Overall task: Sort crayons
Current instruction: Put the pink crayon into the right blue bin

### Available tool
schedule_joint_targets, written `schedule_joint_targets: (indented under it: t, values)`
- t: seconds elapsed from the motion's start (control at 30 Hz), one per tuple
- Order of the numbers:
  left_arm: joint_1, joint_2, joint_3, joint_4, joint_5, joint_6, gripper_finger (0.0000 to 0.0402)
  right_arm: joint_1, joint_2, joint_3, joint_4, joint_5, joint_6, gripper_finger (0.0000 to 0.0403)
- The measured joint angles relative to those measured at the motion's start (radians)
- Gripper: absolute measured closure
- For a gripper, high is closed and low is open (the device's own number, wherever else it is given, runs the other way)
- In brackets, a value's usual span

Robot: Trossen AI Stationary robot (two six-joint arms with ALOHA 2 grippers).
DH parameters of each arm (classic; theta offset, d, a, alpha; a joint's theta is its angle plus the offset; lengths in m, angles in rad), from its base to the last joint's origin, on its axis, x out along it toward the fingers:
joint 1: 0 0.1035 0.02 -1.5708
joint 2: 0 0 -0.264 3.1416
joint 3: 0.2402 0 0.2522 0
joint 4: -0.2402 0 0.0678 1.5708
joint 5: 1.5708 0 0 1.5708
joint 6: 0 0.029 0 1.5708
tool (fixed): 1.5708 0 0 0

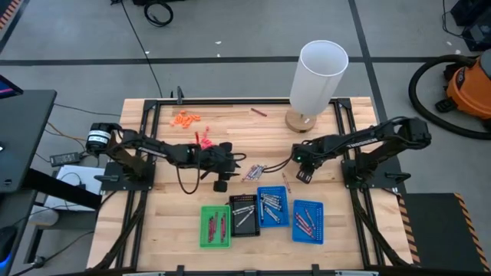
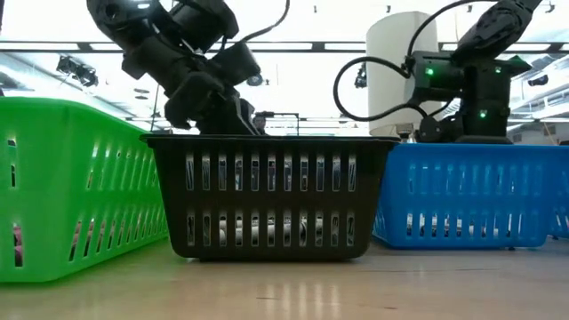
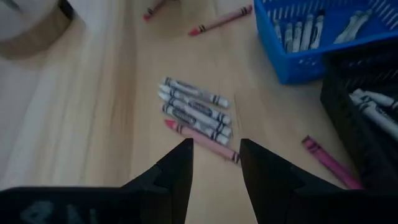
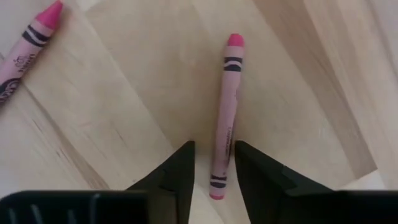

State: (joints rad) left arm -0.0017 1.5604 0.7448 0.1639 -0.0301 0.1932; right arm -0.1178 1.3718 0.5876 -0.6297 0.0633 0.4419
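Crayons [image 3: 198,115] everywhere, so, going left to right across the wooden surface [image 1: 176,230]. Far left, green basket [image 1: 215,227] has a few red/pink sticks in it. Next, black basket [image 1: 244,214] w/ pale ones, then blue basket [image 1: 272,206] full of silvery-grey ones, and a second blue basket [image 1: 308,221] w/ reddish ones.

Left end effector [image 3: 214,163] hangs over mid-surface, fingers apart, nothing between them. Just ahead of it lies a tight cluster of grey crayons side by side, a pink one along the cluster's near edge, closest to the fingertips. A magenta crayon [image 3: 331,162] lies off by the black basket's wall.

Right end effector [image 4: 211,165] sits low over the boards near the white cylinder [image 1: 317,75]. Fingers apart, straddling the near end of one pink crayon [image 4: 225,112], which lies flat on the wood, tip pointing away. Doesn't look clamped, gap visible each side. Another pink crayon [image 4: 25,48] lies apart, off to one side.

Handling, my read: light, stiff wax sticks, paper-wrapped so decent friction, but round, so prone to roll, and brittle if squeezed hard. Best grab at mid-length across the wrapper, not at the tip; the clustered ones prob. need separating first.
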Motion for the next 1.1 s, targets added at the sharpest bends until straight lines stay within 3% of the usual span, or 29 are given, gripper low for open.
schedule_joint_targets:
  t: [0.2,0.5,1.1]
  values:
    - [-0.005,0.000,0.092,-0.121,0.000,-0.001,0.0260,0.025,0.044,0.005,0.005,0.027,-0.017,0.0314]
    - [0.000,0.000,0.140,-0.104,-0.001,0.010,0.0260,0.060,-0.002,-0.004,0.027,0.046,-0.018,0.0376]
    - [0.000,0.000,0.140,-0.086,-0.001,0.005,0.0260,0.073,-0.035,-0.004,0.093,0.077,-0.047,0.0372]
